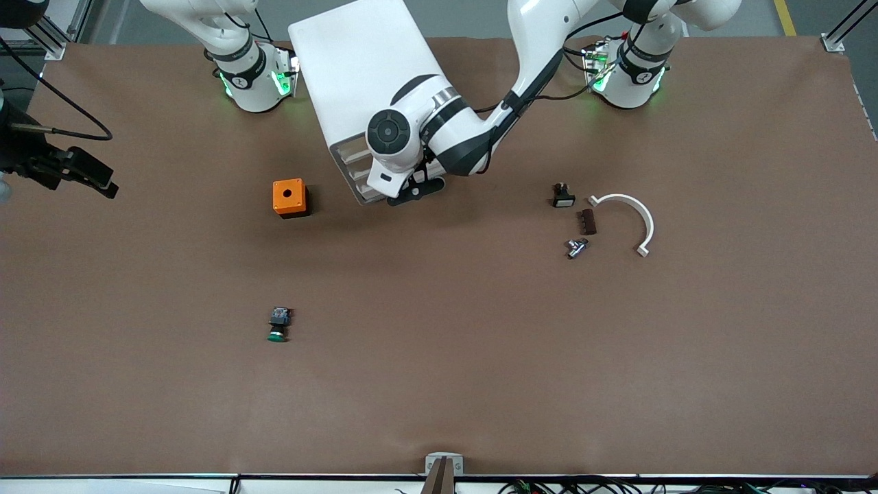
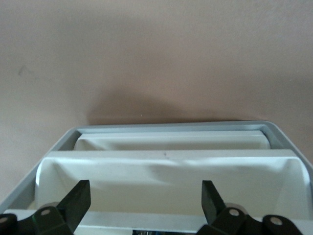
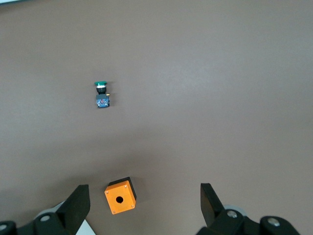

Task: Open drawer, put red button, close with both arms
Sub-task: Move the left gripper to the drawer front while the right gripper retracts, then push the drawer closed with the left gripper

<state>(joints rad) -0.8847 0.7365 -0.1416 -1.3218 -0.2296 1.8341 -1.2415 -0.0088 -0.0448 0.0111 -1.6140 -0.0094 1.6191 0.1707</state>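
Observation:
The tall white cabinet (image 1: 357, 68) stands upright between the arms' bases, its drawer fronts (image 1: 351, 171) facing the front camera. My left gripper (image 1: 411, 194) reaches across to those fronts. In the left wrist view it (image 2: 145, 188) is open, a finger on each side of the middle drawer's front (image 2: 166, 176), with nothing held. My right gripper (image 3: 144, 191) is at the left edge of the front view. It hangs open and empty high over the table, above the orange box (image 3: 121, 196). The red button is out of view.
The orange box (image 1: 290, 197) sits beside the cabinet toward the right arm's end, and a green-capped button (image 1: 278, 324) lies nearer the front camera. Toward the left arm's end lie a black part (image 1: 562, 196), a brown block (image 1: 587, 221), a silver fitting (image 1: 576, 247) and a white curved bracket (image 1: 634, 219).

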